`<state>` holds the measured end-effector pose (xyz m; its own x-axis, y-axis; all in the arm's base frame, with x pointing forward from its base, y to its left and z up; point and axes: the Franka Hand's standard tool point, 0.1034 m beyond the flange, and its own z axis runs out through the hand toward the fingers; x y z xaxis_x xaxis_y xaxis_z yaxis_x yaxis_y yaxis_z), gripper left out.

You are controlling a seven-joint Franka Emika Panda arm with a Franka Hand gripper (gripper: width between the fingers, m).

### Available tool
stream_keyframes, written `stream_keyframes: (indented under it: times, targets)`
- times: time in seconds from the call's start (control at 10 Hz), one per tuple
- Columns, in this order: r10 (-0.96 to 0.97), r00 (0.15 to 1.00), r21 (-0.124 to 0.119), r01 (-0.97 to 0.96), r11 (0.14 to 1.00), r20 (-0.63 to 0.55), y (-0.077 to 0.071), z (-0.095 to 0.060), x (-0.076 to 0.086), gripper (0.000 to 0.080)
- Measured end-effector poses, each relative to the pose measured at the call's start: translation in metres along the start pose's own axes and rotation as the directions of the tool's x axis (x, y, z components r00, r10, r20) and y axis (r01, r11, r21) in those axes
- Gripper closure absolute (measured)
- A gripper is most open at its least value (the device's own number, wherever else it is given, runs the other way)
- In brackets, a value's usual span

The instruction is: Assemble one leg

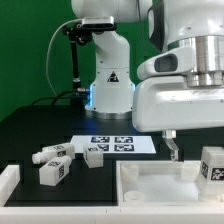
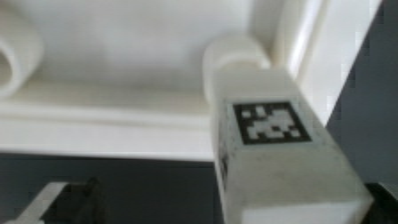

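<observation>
One leg [image 1: 212,165], a white block with a square tag, stands upright at the right end of the large white tray [image 1: 150,185]. In the wrist view this leg [image 2: 267,140] fills the middle, its far end at the tray's raised rim [image 2: 125,125]. My gripper [image 1: 198,150] hangs right over it. One grey finger [image 1: 172,148] stands apart from the leg, with a gap between them. The same finger [image 2: 63,205] shows in the wrist view, also apart from the leg. The other finger is hidden. Three more legs [image 1: 58,160] lie on the table at the exterior view's left.
The marker board [image 1: 118,143] lies flat behind the tray. The robot's base [image 1: 110,85] stands at the back before a green wall. A white block [image 1: 8,180] sits at the front left edge. A round white part [image 2: 18,60] shows at the wrist view's edge.
</observation>
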<state>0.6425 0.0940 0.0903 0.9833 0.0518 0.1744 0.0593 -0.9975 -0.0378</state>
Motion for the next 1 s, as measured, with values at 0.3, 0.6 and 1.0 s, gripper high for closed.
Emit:
stream_keyframes:
  times: [0.3, 0.6, 1.0]
  targets:
    - [0.062, 0.975, 0.001, -0.064, 0.998, 0.211, -0.009, 0.007, -0.007, 0.015]
    - [0.073, 0.976, -0.003, -0.074, 0.997, 0.205, -0.011, 0.01, 0.002, 0.015]
    - [0.103, 0.973, -0.009, -0.104, 0.995, 0.205, -0.01, 0.01, 0.002, 0.0513]
